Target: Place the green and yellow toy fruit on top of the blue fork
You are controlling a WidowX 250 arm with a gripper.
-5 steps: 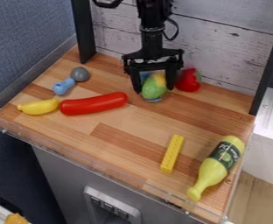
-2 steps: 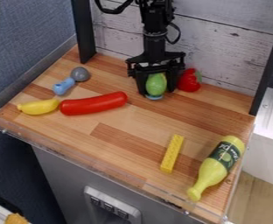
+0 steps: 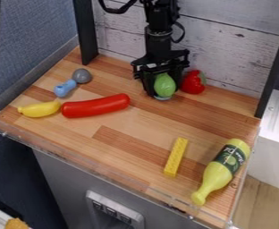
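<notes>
At the back of the wooden surface, the black gripper [image 3: 163, 93] hangs down with its fingers shut on a rounded green object [image 3: 164, 85], one finger on each side. A pale blue rim [image 3: 162, 98] shows just under the green object; whether it touches the wood, I cannot tell. Close by on the right lies a red strawberry-like toy [image 3: 193, 82] with a green leaf, apart from the green object.
Left on the wood [image 3: 133, 129] lie a red sausage [image 3: 96, 106], a yellow banana-like toy [image 3: 39, 109] and a blue-and-grey toy [image 3: 73, 82]. A yellow block [image 3: 176, 157] and a yellow bottle [image 3: 222, 170] lie front right. A clear lip [image 3: 94, 164] edges the front.
The gripper has shifted slightly right and its fingers have drawn closer around the green object. That object has turned, hiding its yellow patch, and shifted slightly right and up.
</notes>
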